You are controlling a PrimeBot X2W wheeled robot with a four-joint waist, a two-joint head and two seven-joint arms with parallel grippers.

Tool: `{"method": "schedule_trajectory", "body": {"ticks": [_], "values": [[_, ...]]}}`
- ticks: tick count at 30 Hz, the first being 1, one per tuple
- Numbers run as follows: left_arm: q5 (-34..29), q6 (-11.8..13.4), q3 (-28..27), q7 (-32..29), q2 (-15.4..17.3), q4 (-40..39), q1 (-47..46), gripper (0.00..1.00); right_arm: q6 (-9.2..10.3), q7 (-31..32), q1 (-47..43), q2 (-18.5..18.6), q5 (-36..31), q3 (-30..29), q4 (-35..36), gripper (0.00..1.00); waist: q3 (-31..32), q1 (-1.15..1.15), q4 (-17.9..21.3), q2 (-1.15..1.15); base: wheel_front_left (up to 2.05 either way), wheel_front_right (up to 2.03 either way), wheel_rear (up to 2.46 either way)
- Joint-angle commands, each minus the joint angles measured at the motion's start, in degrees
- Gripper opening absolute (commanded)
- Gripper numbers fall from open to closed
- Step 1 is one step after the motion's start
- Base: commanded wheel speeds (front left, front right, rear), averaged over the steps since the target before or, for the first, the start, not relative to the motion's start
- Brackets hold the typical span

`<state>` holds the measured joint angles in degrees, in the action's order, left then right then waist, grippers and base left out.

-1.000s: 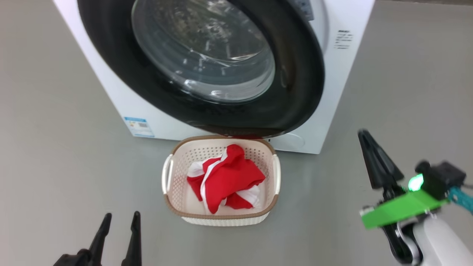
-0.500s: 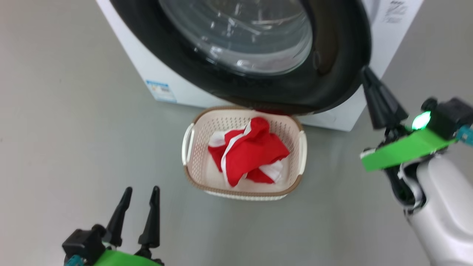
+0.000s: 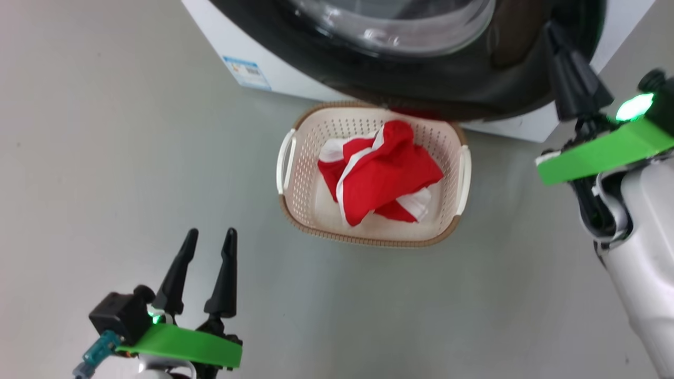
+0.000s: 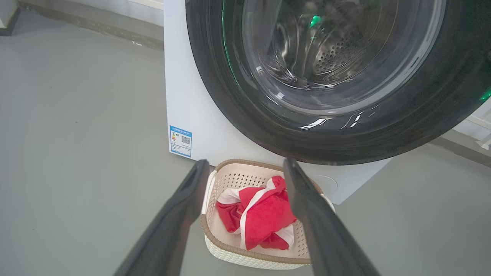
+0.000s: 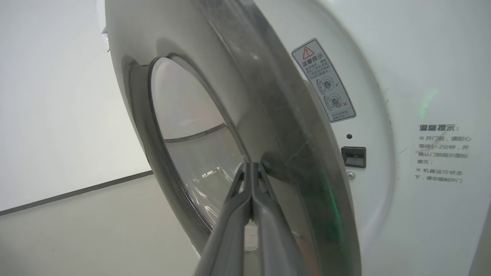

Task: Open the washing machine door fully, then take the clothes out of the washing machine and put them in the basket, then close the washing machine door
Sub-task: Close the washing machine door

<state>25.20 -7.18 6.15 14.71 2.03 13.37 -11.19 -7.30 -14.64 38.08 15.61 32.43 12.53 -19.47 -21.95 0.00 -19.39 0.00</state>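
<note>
The clothes [image 3: 384, 173] lie heaped in the basket [image 3: 368, 243] on the grey floor [image 3: 105, 158]. The washing machine door [image 3: 447, 89], ajar, overhangs the basket's far rim. Beyond the basket's right handle, the right gripper [image 3: 552, 29] sits at the door's edge, fingers pressed together, empty. Near-left of the basket, the left gripper [image 3: 210, 234] gapes wide, also empty.

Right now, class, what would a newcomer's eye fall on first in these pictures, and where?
The red and white clothes, heaped in the cream basket on the grey floor. Above it looms the washing machine door with its wide black rim, and the right gripper, shut, is at its edge.
</note>
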Motion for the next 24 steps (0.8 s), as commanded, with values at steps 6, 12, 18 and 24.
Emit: {"method": "schedule_trajectory", "body": {"ticks": [6, 12, 18, 24], "values": [[0.8, -0.3, -0.9, 0.3, 0.9, -1.6, -3.3, 1.00, -0.19, -0.4, 5.0, 0.0, 1.1, -0.5, 1.0, 0.00, -5.0, 0.00, -0.7, 0.00, 0.00, 0.00, 0.00], [1.4, -0.3, -0.2, 0.3, 0.9, -2.1, -5.8, 1.00, -0.19, -0.4, 8.8, 0.2, 1.6, -2.8, 0.9, 0.00, -8.1, 0.00, -1.2, 0.00, 0.00, 0.00, 0.00], [1.9, -0.3, -0.2, 0.3, 0.9, -2.7, -7.3, 1.00, -0.19, -0.4, 12.8, -0.8, 2.1, -5.3, 1.1, 0.00, -10.4, 0.00, -1.2, 0.00, 0.00, 0.00, 0.00], [2.2, -0.3, -0.1, 0.3, 0.9, -2.5, -7.9, 1.00, -0.19, -0.4, 14.5, -1.5, 2.7, -6.1, 1.3, 0.00, -10.8, 0.00, -1.1, 0.00, 0.00, 0.00, 0.00]]}}
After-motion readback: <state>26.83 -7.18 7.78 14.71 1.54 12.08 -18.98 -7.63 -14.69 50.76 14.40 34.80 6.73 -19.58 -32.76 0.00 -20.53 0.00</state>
